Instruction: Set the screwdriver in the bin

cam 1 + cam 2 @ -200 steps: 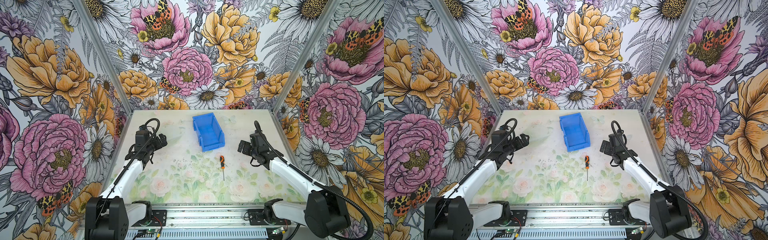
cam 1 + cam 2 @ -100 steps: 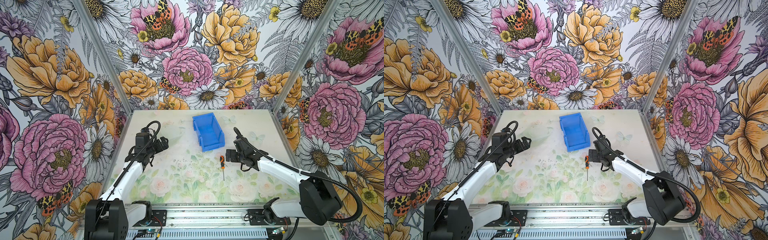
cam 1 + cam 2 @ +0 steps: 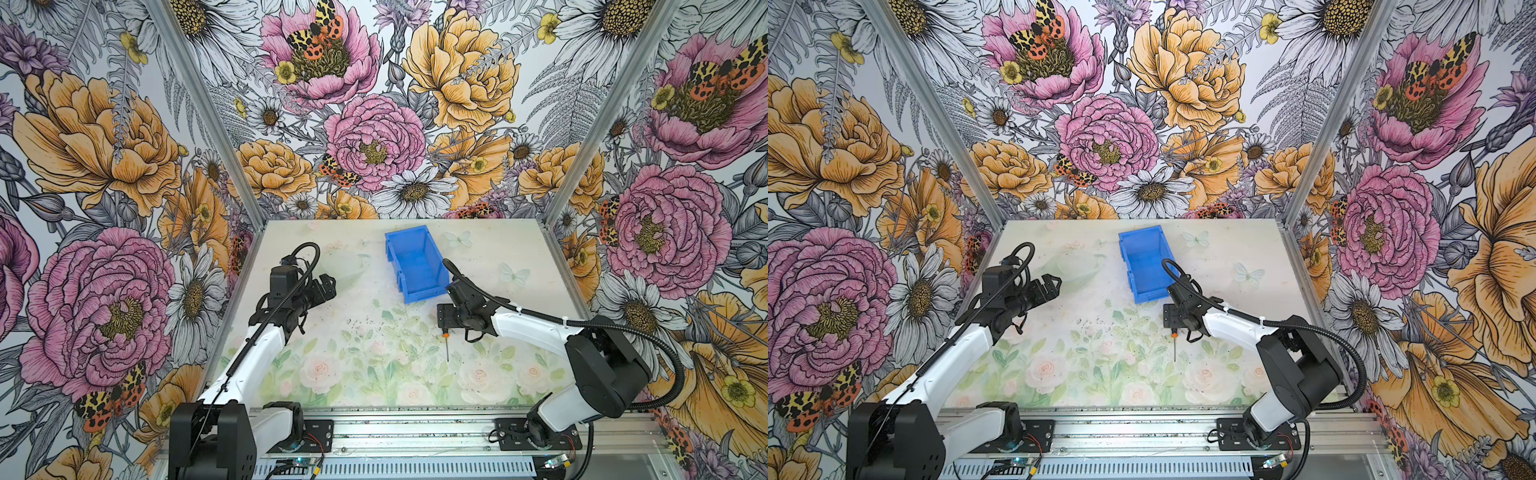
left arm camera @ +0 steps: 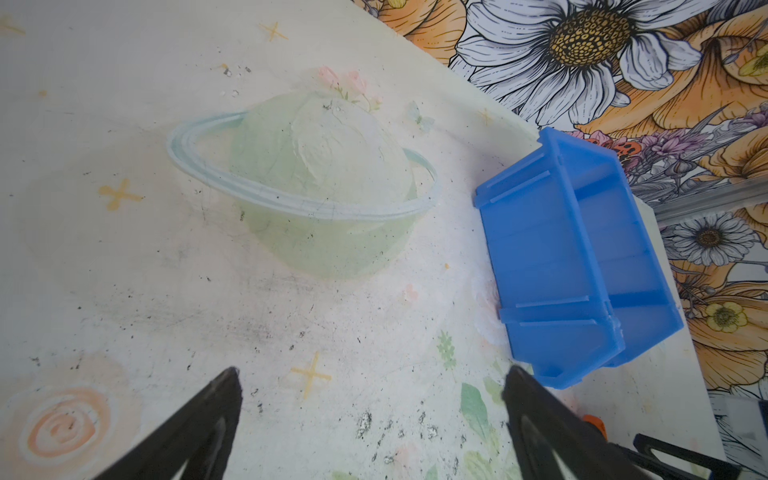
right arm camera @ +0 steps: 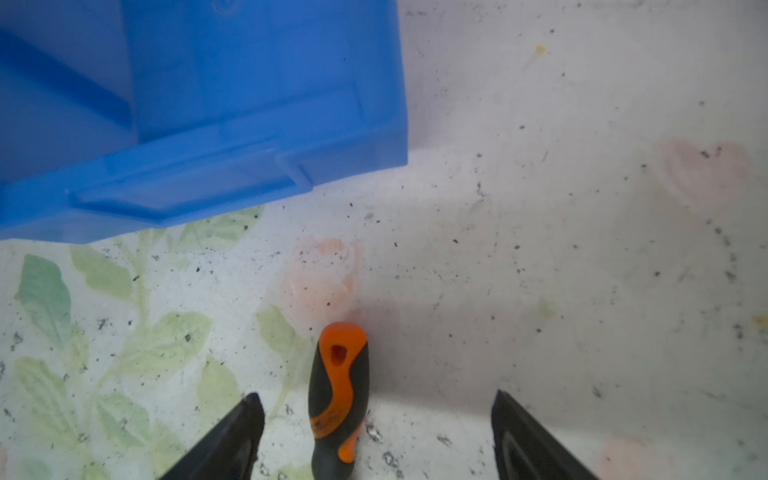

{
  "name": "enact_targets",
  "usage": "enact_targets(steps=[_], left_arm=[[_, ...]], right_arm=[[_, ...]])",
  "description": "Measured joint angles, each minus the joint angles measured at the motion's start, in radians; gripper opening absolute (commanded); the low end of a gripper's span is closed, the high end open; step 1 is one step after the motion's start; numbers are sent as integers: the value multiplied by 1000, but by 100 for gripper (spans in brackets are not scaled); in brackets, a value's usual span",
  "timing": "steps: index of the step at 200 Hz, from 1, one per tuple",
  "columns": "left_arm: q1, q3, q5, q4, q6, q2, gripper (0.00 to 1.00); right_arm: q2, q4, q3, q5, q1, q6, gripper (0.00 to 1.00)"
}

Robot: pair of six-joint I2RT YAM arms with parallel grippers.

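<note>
Down at the right gripper (image 5: 376, 395), the jaws are spread wide with the screwdriver (image 5: 338, 399) lying flat between them. Neither black finger (image 5: 232, 436) is on the orange-and-black handle; there's table showing on both sides of it, and the handle sits closer to one finger than the other. So it's open and holding nothing. In both top views that gripper (image 3: 445, 322) is low over the handle end and covers most of it, with just a bit of orange and the thin metal shaft (image 3: 446, 349) poking out toward the front edge of the table. The blue bin (image 3: 424, 296) is just behind it, near but not touching, with its low front wall facing the screwdriver, and as far as I can see the inside is bare. The left gripper (image 3: 328, 286) hangs over the left side of the table, well apart from both things. Its wrist view shows the jaws wide with nothing between them (image 4: 372, 374) and the bin (image 4: 540, 249) off to one side. The table (image 3: 332, 374) is a pale printed surface with faded roses and green leaves toward the front, a ringed planet (image 4: 307, 174) farther back, and lots of little black specks and scuffs. Big floral wallpaper (image 3: 104, 145) with pink and orange flowers and spotted butterflies covers the three walls, and both arms bolt onto a metal rail (image 3: 415, 428) along the front.
</note>
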Motion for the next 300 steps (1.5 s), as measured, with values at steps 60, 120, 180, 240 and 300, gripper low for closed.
enact_targets(steps=[60,120,180,240,300], left_arm=[[13,0,0,1,0,-2,99],[13,-4,1,11,3,-8,99],[-18,-15,135,71,0,-9,99],[-197,-15,314,102,0,23,99],[-321,-15,409,116,11,16,99]], right_arm=[[55,14,9,1,25,11,69],[99,23,9,14,37,13,50],[107,33,9,27,50,11,25],[105,47,2,35,53,22,0],[47,38,-34,34,60,19,0]])
